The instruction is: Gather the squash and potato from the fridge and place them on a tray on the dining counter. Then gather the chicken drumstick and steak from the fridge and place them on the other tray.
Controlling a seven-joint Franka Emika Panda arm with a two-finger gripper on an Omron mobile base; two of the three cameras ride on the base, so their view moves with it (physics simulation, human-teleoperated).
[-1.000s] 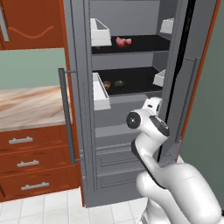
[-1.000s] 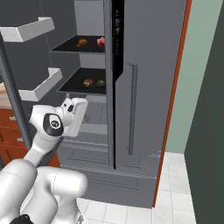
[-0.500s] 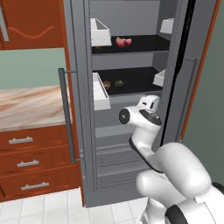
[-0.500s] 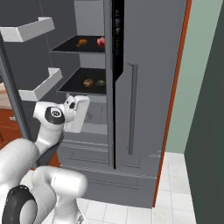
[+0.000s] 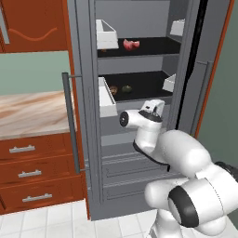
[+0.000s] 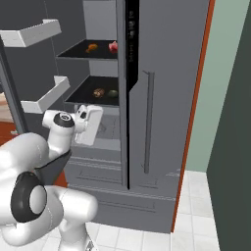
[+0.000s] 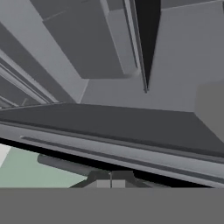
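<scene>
The fingers [image 7: 111, 179] are pressed together with nothing between them, pointed into the open fridge [image 5: 88, 116], as the hand view shows 2 dark tips side by side with a fridge door's edge slanting above them. The hand sits folded back close to the arm's own body, in front of the blank panel just below the lower shelf and above the drawers, with the wrist cocked upward and the elbow tucked low. The left door stands swung open, so the first step looks to be in hand: reaching in for the vegetables, with none gathered yet. The squash [image 5: 126, 88] and the potato [image 5: 113, 89] lie near each other on the lower black shelf, the potato to the left in the left base view; in the right base view the squash [image 6: 113, 93] is to the right of the potato [image 6: 99, 92]. The steak [image 5: 131, 44] rests on the shelf above. The next move likely calls for parting the fingers, raising the hand to the lower shelf's height and extending inward over 1 of the 2 lumps, clear of the white door bins [image 5: 106, 33].
</scene>
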